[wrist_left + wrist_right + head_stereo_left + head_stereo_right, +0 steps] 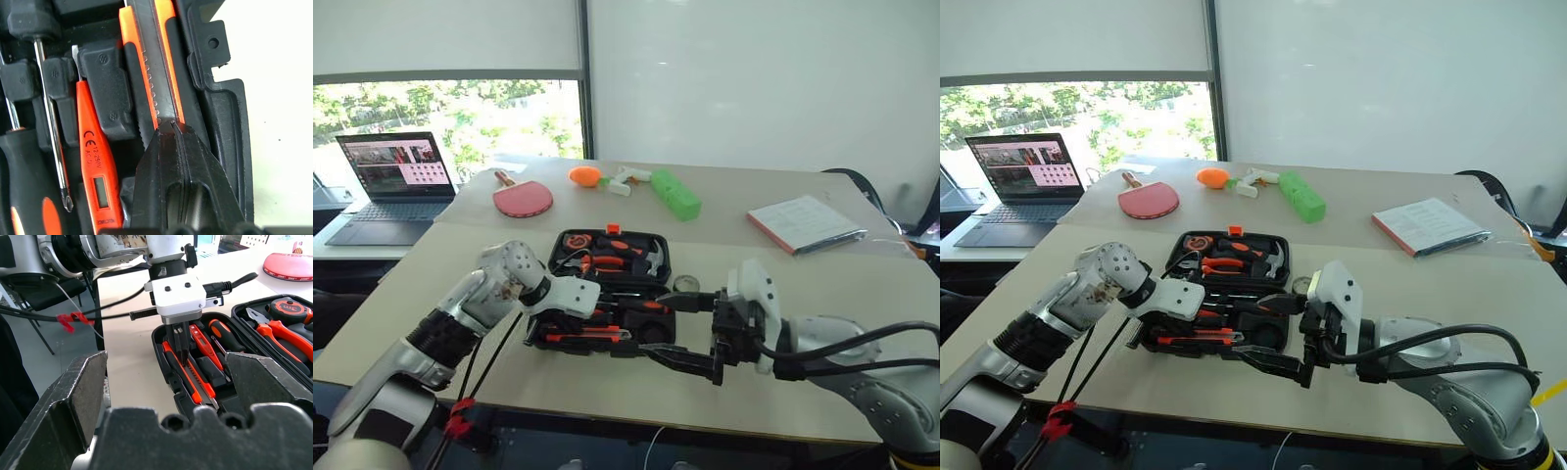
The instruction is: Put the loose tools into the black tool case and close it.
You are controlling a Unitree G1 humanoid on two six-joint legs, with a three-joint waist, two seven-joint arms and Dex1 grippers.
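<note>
The black tool case (641, 236) lies open on the table with tools in its slots. My left gripper (570, 325) points down into the near half, shut, its tips (172, 128) resting on the black-orange utility knife (156, 63). Beside the knife lie the slim orange-red tool (95, 166) and an orange-and-black screwdriver (24, 186). My right gripper (681, 331) hovers open at the case's near right corner, nothing between its fingers (73, 396). A small round tape roll (685, 284) sits on the table just right of the case.
Pliers (279, 333), a hammer and a tape measure (288, 308) fill the case's far half. At the back of the table are a red paddle (522, 199), a green block (675, 194), a laptop (396, 181) and a notebook (803, 223).
</note>
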